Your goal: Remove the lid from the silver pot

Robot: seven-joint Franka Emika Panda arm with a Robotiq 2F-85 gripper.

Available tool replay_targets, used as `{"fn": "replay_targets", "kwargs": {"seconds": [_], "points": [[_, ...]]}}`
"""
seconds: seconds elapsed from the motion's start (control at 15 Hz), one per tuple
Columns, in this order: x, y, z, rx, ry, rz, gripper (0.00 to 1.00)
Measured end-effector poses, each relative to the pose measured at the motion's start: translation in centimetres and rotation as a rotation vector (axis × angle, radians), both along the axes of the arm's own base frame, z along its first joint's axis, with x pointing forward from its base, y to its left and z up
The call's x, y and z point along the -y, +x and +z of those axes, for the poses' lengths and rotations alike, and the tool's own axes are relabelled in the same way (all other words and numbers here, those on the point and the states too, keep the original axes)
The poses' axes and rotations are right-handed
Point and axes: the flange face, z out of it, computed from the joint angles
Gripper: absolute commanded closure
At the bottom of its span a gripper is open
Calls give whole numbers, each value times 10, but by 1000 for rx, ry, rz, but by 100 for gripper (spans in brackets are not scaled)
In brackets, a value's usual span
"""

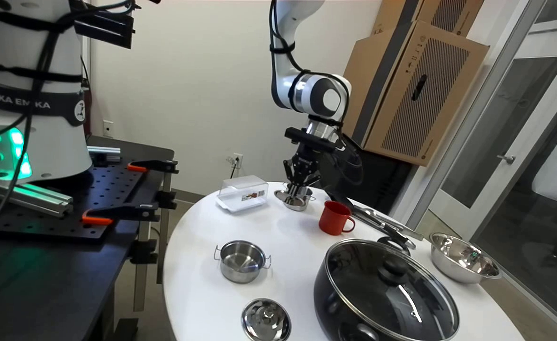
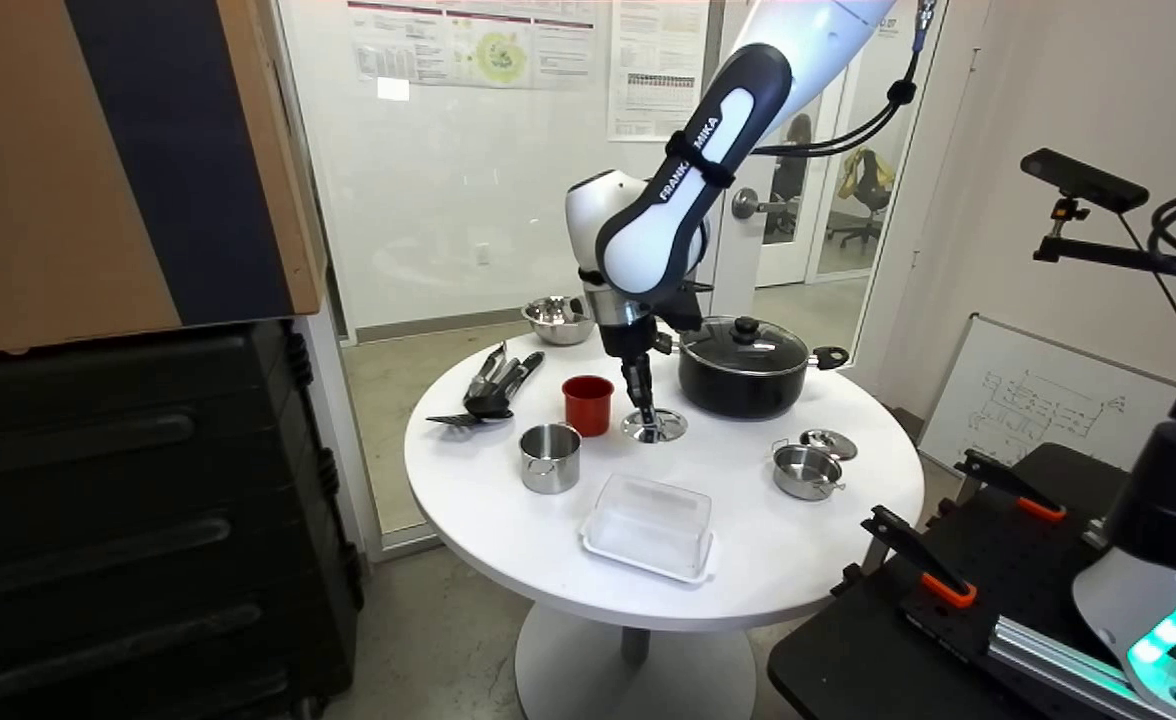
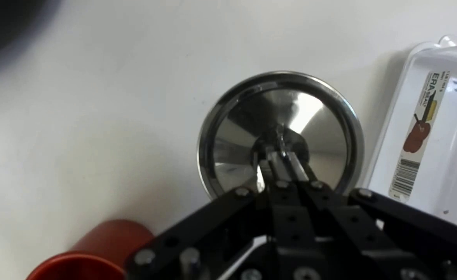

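Toward the left in an exterior view, I have the silver pot (image 2: 550,462) standing open, with the red mug (image 2: 588,408) near it. Next, my gripper (image 2: 647,417) shows between the mug and the black pan (image 2: 743,392), pointing down, its jaws drawn narrow and holding the lid (image 2: 664,429) at its middle, apart from the pot. Farther right, an open shallow pot (image 2: 805,482) stands with a second lid (image 2: 831,444) just beside it.

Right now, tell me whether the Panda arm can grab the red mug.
Probably not yet: the gripper looks shut on the lid, which it would likely have to release first. The mug stands uncovered nearby.
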Motion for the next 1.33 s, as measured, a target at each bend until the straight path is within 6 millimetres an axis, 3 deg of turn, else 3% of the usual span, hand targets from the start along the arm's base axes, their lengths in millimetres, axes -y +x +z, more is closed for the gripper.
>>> {"fn": "replay_targets", "kwargs": {"seconds": [0.13, 0.47, 0.73, 1.33], "points": [[-2, -7, -11, 26, 4, -58, 100], [-29, -25, -47, 45, -19, -154, 100], [-32, -31, -68, 51, -58, -218, 100], [-21, -14, -72, 128, -69, -310, 100]]}}
